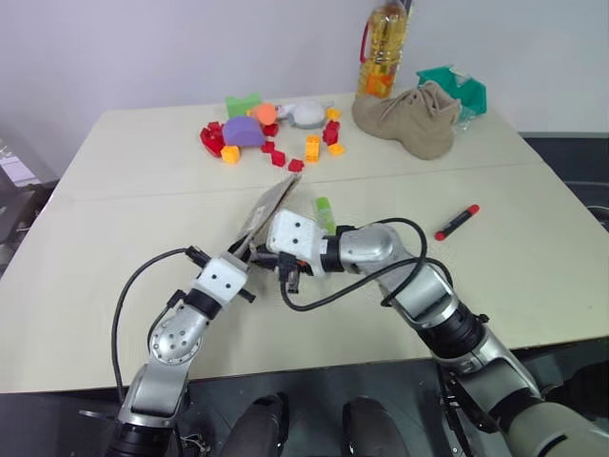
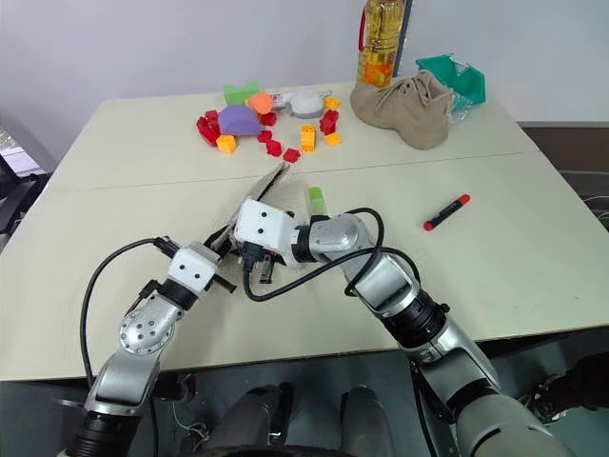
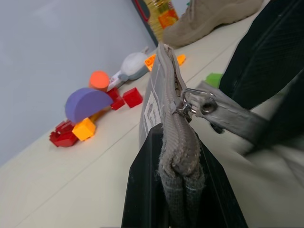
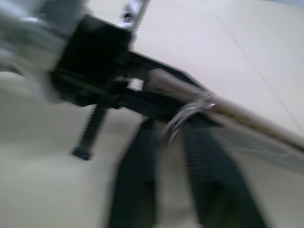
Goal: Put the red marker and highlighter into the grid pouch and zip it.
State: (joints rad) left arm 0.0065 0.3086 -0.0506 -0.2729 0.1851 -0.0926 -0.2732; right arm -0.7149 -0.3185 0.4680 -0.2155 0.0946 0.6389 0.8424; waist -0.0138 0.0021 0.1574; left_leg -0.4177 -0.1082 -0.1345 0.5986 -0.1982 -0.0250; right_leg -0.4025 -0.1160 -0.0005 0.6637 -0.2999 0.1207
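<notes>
Grid pouch (image 3: pixel 164 90) end pinched in left jaws, edge upward.

We seem to be in a lab: a plain table (image 1: pixel 143 162) against a bare wall holds toy blocks (image 1: pixel 271 133), a boot (image 1: pixel 414 116) and an oil bottle (image 1: pixel 383 48).

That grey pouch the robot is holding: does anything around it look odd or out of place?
No. The grid pouch is pinched at one end by the left claw, the red marker lies far off on the table, and the highlighter lies beside the pouch.
</notes>
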